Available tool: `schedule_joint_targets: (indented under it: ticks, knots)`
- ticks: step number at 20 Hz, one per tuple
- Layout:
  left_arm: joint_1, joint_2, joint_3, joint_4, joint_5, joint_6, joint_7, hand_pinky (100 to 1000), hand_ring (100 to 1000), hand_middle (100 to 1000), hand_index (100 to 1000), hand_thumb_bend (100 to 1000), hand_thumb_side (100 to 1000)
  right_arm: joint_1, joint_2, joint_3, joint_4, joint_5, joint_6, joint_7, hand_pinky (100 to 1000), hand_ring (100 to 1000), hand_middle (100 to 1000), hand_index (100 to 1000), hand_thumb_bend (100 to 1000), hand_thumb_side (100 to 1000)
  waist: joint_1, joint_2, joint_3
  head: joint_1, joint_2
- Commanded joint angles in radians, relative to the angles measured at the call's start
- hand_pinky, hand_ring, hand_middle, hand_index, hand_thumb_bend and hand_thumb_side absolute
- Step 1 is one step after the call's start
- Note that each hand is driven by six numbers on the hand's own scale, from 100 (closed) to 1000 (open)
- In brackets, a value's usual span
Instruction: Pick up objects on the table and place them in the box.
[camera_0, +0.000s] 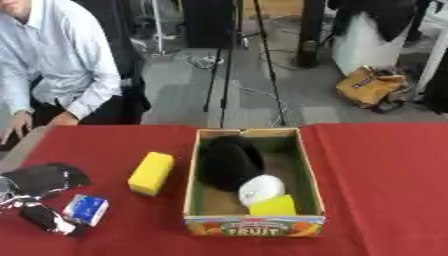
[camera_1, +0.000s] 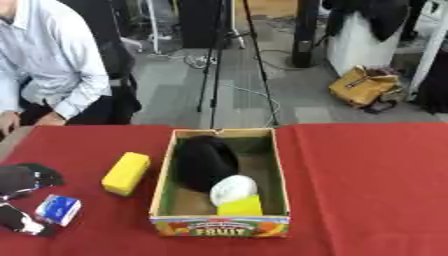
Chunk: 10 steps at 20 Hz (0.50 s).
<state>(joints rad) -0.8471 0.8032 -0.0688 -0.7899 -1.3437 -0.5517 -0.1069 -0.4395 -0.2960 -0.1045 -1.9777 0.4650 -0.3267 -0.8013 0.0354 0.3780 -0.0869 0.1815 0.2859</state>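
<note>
A cardboard fruit box (camera_0: 308, 170) stands in the middle of the red table. Inside it lie a large black object (camera_0: 229, 160), a white round object (camera_0: 261, 189) and a yellow-green block (camera_0: 274, 206). A yellow sponge-like block (camera_0: 151, 173) lies on the cloth just left of the box. At the lower left, a small blue-and-white packet (camera_0: 86, 209) lies right beside my left hand (camera_0: 37, 180), which is black and silver and comes in from the left edge. The hand does not hold the packet. My right hand shows in neither view.
A person sits behind the table's far left corner, a hand (camera_0: 17, 124) near its edge, touching none of the objects. Bare red cloth (camera_0: 385, 180) stretches right of the box. A tripod (camera_0: 229, 65) and a yellow bag (camera_0: 372, 87) stand on the floor beyond.
</note>
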Motion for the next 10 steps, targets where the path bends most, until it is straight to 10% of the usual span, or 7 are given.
schedule_joint_targets:
  ticks: [1,10]
  knots:
    - [-0.023,0.024,0.012,-0.008,0.014,0.008,-0.007,1000,970,912,989,875,924,-0.01,-0.031,-0.003,-0.022,-0.007,-0.007,-0.012,787,781,650,641,100,1000,0.001,-0.016,-0.001,0.006,-0.015]
    - [-0.031,0.015,0.009,0.004,0.003,0.021,-0.047,1000,969,910,974,881,901,-0.012,-0.031,-0.005,-0.022,-0.013,-0.01,-0.016,787,780,647,638,100,1000,-0.001,-0.009,-0.003,0.008,-0.019]
